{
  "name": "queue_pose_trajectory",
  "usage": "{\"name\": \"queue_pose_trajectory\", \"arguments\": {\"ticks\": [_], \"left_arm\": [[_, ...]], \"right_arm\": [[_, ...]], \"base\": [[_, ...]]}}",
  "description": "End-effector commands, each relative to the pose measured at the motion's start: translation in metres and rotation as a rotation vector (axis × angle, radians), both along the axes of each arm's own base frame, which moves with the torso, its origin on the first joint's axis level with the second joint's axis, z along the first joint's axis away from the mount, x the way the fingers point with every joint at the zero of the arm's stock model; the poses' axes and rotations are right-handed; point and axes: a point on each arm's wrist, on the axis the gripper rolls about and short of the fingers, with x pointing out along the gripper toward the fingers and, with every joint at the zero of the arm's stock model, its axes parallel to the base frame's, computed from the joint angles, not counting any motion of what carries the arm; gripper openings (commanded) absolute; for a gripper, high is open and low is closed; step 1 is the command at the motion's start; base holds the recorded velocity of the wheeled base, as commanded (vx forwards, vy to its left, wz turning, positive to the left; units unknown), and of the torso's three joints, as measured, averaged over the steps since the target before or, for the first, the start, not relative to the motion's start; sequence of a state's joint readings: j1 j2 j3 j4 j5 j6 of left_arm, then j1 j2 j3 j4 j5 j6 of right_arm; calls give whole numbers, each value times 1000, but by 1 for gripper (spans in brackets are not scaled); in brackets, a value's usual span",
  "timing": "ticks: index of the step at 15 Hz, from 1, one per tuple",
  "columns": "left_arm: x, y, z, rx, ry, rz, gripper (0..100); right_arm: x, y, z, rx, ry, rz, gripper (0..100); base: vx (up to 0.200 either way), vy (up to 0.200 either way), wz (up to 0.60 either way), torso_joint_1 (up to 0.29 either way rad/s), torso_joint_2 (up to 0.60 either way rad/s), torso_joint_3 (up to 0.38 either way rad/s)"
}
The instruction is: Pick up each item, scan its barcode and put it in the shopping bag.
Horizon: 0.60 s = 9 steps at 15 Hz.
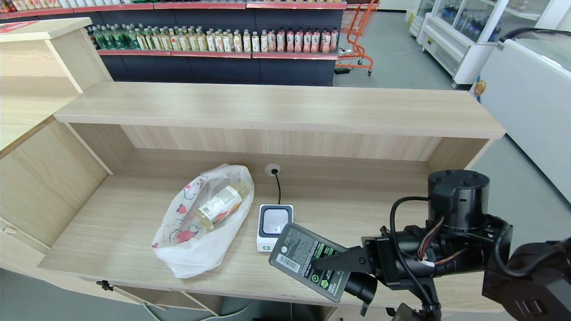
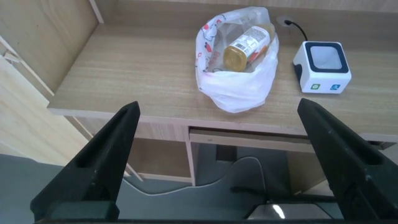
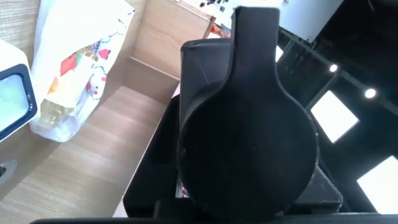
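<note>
My right gripper [image 1: 333,263] is shut on a flat dark grey packet [image 1: 303,258] and holds it in the air over the counter's front edge. The packet's barcode label faces up, just in front of the white barcode scanner [image 1: 275,225]. Left of the scanner lies the translucent shopping bag [image 1: 200,227] with a bottle of yellow drink [image 1: 221,205] inside. The left wrist view shows my left gripper [image 2: 217,162] open and empty, out in front of the counter, with the bag [image 2: 239,81], the bottle [image 2: 245,46] and the scanner [image 2: 322,65] beyond it.
The wooden counter [image 1: 111,232] has a raised ledge [image 1: 276,109] at the back and a side wall on the left. The scanner's cable runs into a hole [image 1: 272,169]. Behind are drink shelves [image 1: 214,42] and an orange cart [image 1: 357,31]; a white freezer [image 1: 526,98] stands on the right.
</note>
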<state>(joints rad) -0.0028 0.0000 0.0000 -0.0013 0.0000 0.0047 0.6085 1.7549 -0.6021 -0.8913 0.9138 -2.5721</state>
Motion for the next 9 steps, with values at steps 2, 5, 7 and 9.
{"name": "queue_pose_trajectory", "arguments": {"ticks": [2, 5, 7, 9], "left_arm": [[0, 0, 0, 0, 1, 1, 100], [0, 0, 0, 0, 0, 1, 100], [0, 0, 0, -2, 1, 0, 100], [0, 0, 0, 0, 1, 0, 100]], "right_arm": [[3, 4, -5, -8, 12, 6, 0], [4, 5, -5, -9, 14, 7, 0], [4, 5, -6, -11, 20, 6, 0], [5, 6, -6, -10, 25, 5, 0]], "base": [[0, 0, 0, 0, 0, 0], [0, 0, 0, 0, 0, 0], [0, 0, 0, 0, 0, 0], [0, 0, 0, 0, 0, 0]]}}
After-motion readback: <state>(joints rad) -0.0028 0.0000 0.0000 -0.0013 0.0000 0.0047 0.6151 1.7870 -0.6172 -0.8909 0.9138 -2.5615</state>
